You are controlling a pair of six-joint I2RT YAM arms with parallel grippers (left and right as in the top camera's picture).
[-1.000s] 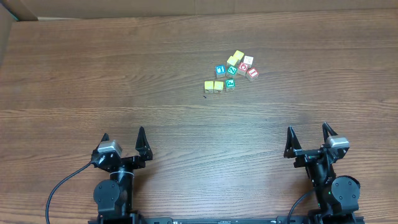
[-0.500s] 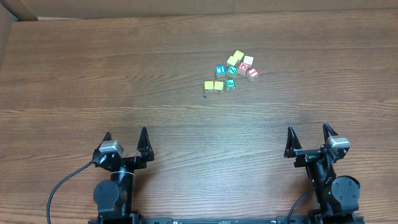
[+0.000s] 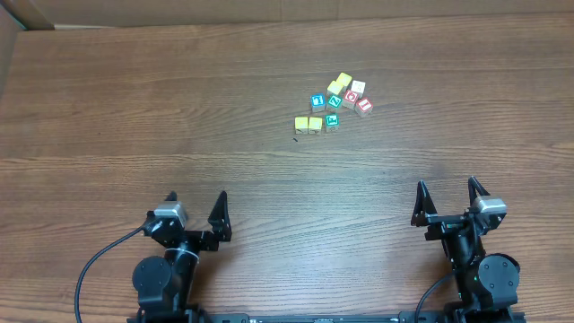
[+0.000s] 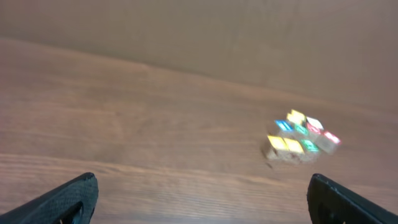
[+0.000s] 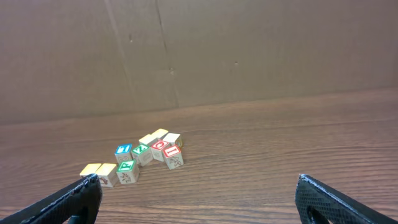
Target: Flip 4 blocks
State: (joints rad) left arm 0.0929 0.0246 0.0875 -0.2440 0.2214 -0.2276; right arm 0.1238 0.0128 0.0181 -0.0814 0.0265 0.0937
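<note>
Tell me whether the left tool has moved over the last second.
Yes. In the overhead view the left tool has swung sideways toward the right tool, judged against the block cluster, which stayed put.

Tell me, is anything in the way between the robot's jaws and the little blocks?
No, nothing visible. Only bare wooden table lies between the blocks and both sets of open jaws, which sit at the near edge, well apart from the cluster.
</note>
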